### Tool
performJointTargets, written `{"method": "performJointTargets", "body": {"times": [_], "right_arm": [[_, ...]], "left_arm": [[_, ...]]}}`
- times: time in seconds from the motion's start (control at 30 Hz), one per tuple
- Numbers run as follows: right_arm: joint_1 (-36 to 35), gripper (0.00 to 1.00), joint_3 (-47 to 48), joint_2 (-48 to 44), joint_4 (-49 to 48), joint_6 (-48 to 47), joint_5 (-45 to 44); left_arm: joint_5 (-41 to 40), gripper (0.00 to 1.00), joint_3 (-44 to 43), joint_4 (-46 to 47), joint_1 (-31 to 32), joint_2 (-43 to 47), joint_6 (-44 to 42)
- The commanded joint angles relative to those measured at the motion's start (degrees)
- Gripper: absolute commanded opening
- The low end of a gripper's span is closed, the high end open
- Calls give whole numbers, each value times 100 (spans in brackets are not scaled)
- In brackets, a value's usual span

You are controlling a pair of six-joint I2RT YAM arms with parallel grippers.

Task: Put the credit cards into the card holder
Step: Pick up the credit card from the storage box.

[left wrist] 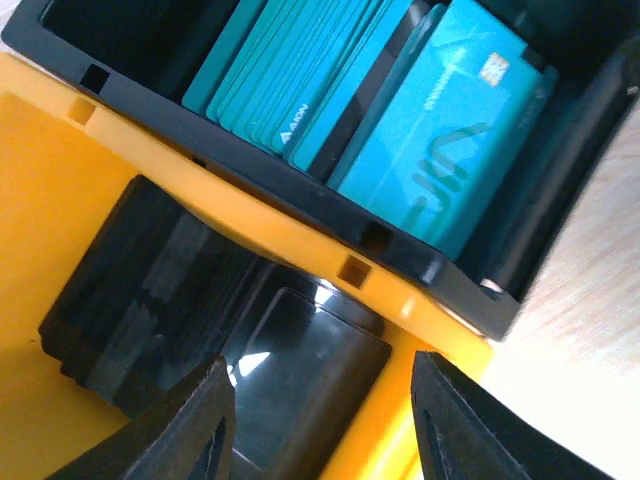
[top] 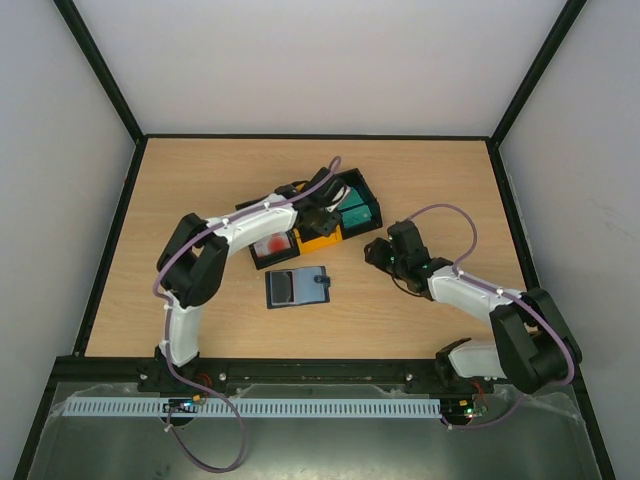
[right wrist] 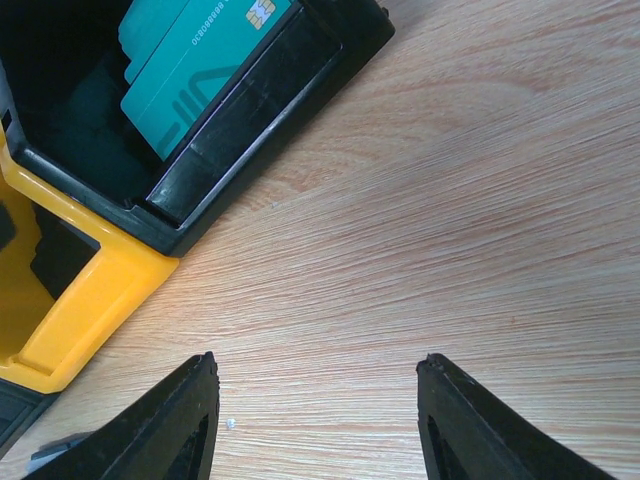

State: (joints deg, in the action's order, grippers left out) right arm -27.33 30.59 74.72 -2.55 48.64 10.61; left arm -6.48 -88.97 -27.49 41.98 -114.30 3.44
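The card holder (top: 298,287) lies open on the table, dark navy with a lighter blue inside. Behind it stand three bins. Teal credit cards (top: 357,212) fill the black bin on the right and show in the left wrist view (left wrist: 400,110) and right wrist view (right wrist: 190,60). Black cards (left wrist: 300,370) lie in the yellow bin (top: 322,240). White cards with red blotches (top: 272,245) sit in the left bin. My left gripper (left wrist: 320,410) is open, low over the black cards. My right gripper (right wrist: 315,400) is open and empty above bare wood, right of the bins.
The yellow bin wall (left wrist: 60,200) and the black bin rim (left wrist: 300,190) close in around my left fingers. The black bin corner (right wrist: 250,130) lies ahead-left of my right gripper. Black frame rails edge the table (top: 120,250).
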Motion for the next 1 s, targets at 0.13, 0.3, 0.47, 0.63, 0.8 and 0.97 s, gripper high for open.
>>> {"method": "performJointTargets", "body": {"times": [0.13,0.3,0.47,0.63,0.8,0.97], "right_arm": [[26,53,43,201,-176,30,5],[26,53,99,318,-202,22,37],[26,53,113,366,-211,31,55],[26,53,126,423,-258,32,88],[26,52,271,641,-287,-36,245],[26,52,512,934,-304,-170,322]], "left_arm": [[-106,44,-515,-343,-282,-742,-241],[70,46,-629,-374,-405,-984,-278],[328,47,-768,-591,-445,-1160,-337],[730,39,-772,-820,-445,-1179,-408],[833,35,-817,-993,-445,-1220,-479],[893,31,-959,-1192,-421,-1277,-564]]}}
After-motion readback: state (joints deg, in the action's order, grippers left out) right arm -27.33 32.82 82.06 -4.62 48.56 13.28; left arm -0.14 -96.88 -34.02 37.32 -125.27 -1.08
